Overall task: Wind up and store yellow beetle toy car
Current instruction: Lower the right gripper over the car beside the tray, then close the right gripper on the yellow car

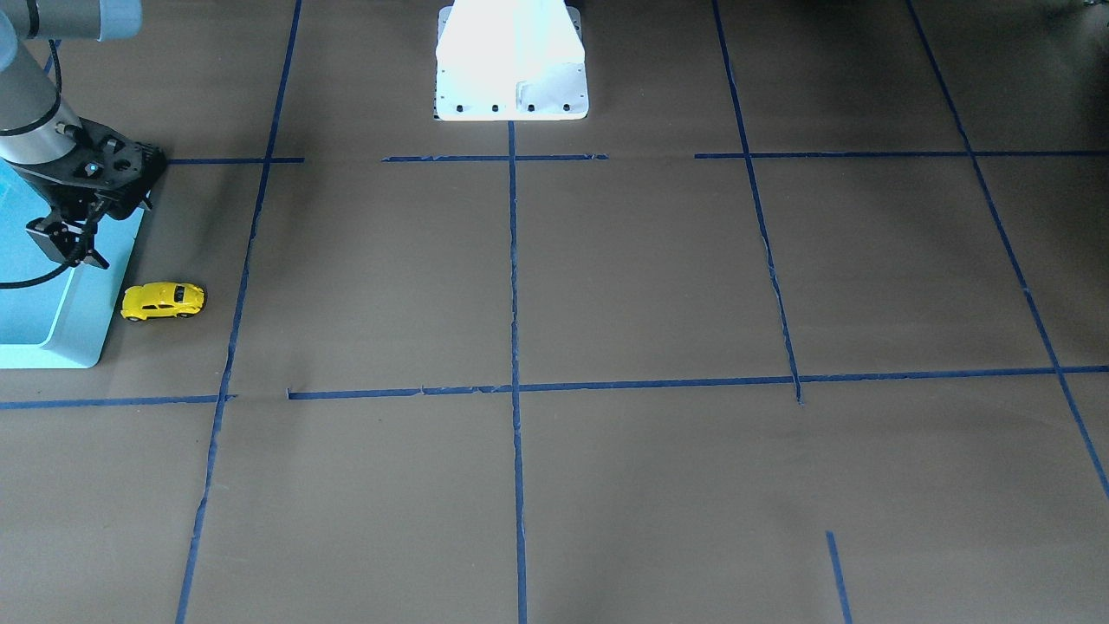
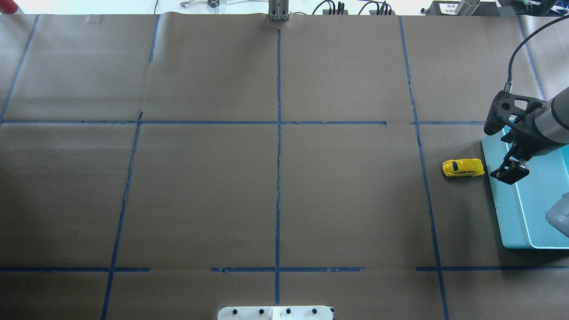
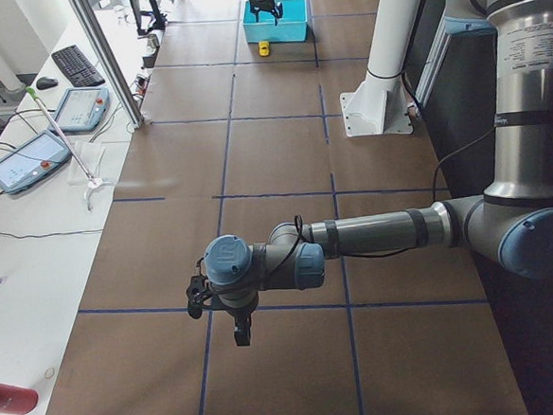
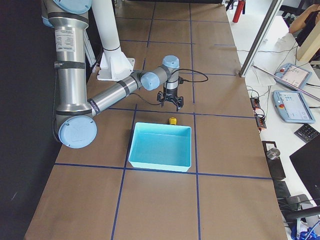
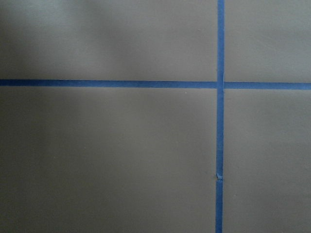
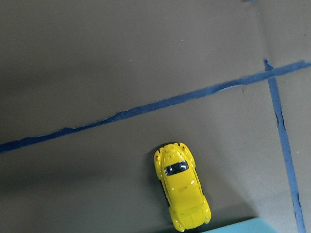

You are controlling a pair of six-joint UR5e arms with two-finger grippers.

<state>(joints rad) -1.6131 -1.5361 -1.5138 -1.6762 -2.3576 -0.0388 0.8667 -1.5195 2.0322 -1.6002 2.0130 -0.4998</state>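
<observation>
The right arm (image 2: 551, 126) reaches forward with its forearm sloping down and its wrist (image 4: 171, 75) upright, so the jaws point straight down in the air. They stand parted, with nothing between them. The left arm (image 3: 373, 234) stretches out low, its forearm level, and the last joints (image 3: 232, 272) turn the jaws downward below the wrist. Whether the left arm's jaws are parted or closed cannot be told.

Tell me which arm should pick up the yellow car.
Right. Its pincer hangs at the blue bin's edge, just beside the car; the left arm is far off at the table's other end.
</observation>
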